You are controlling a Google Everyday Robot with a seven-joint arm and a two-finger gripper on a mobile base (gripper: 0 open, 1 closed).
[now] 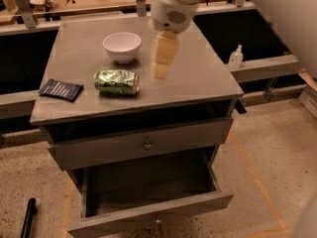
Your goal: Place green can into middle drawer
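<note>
The green can lies on its side on top of the grey cabinet, left of centre, in front of the white bowl. My gripper hangs over the cabinet top just right of the can and the bowl, pointing down, apart from the can. The middle drawer is pulled open below the closed drawer with the small round knob; its dark inside holds nothing I can see.
A dark blue packet lies at the left edge of the cabinet top. A sanitizer bottle stands on a ledge to the right. A black bar lies on the floor at lower left. Workbenches run behind.
</note>
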